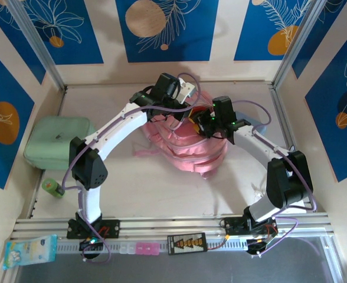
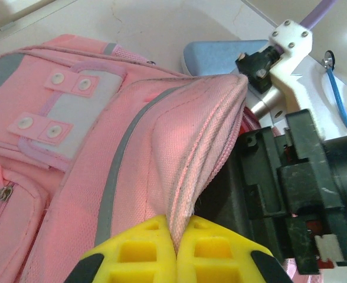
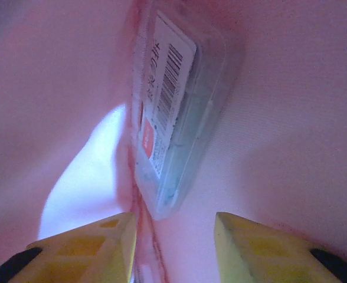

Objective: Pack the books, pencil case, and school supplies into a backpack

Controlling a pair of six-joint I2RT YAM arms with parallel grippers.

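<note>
Pink fabric backpack (image 2: 73,177) rim sits pinched in left tool (image 2: 176,244); right tool (image 3: 174,233), jaws apart, inside near clear barcode-labelled box (image 3: 179,118)

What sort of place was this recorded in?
Probably a robot test booth rather than a classroom: a pale table boxed in by blue leaf-print panels, two arms bolted to a metal rail at its near edge, and a pink backpack in the middle.
</note>
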